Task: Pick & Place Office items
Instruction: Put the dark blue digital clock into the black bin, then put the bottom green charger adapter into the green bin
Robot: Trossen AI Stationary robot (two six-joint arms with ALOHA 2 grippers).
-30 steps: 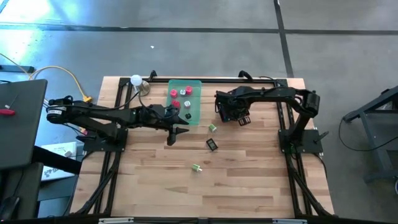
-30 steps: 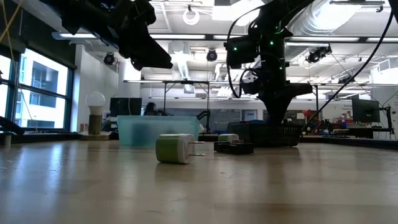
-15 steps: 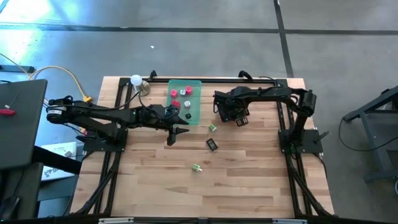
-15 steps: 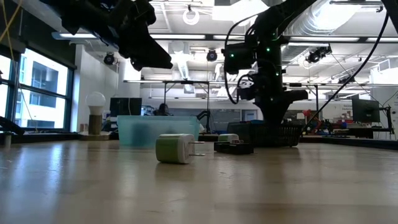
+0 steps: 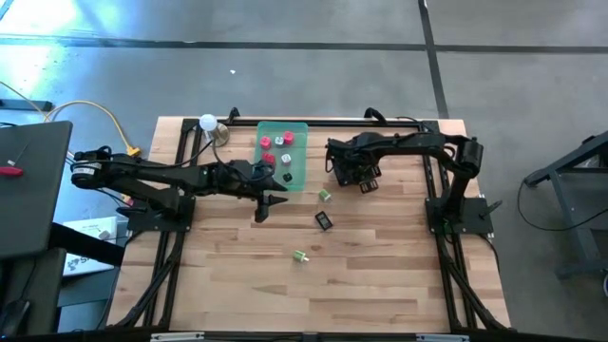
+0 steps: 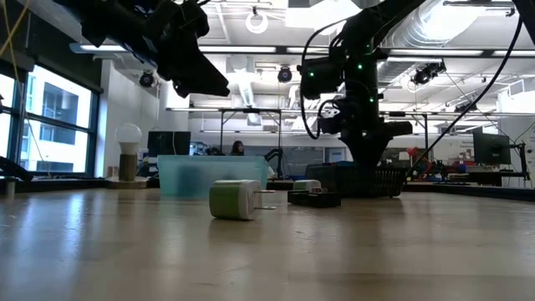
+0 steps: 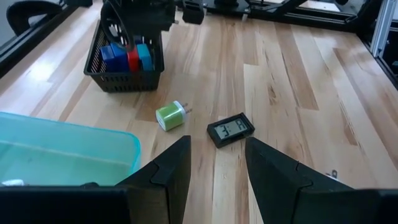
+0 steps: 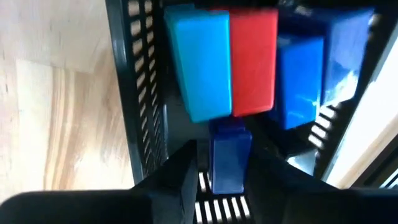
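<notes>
Right pincer (image 8: 230, 177) inside the mesh basket (image 8: 140, 93), fingers slightly parted around a dark blue block (image 8: 230, 155); left pincer (image 7: 216, 163) half open, empty

Daylight pours in through the windows (image 6: 46, 117) on one side, and ceiling lamps (image 6: 257, 21) glare white overhead. From table (image 6: 267, 251) height both arms are black silhouettes and the near wood blurs. Overhead, light is even and shadows soft. The basket (image 8: 140, 93) close-up is slightly smeared.

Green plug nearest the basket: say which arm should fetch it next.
Left, probably. The left gripper hovers open, empty, facing the green plug. The right gripper is inside the basket, a blue piece between its fingers.
</notes>
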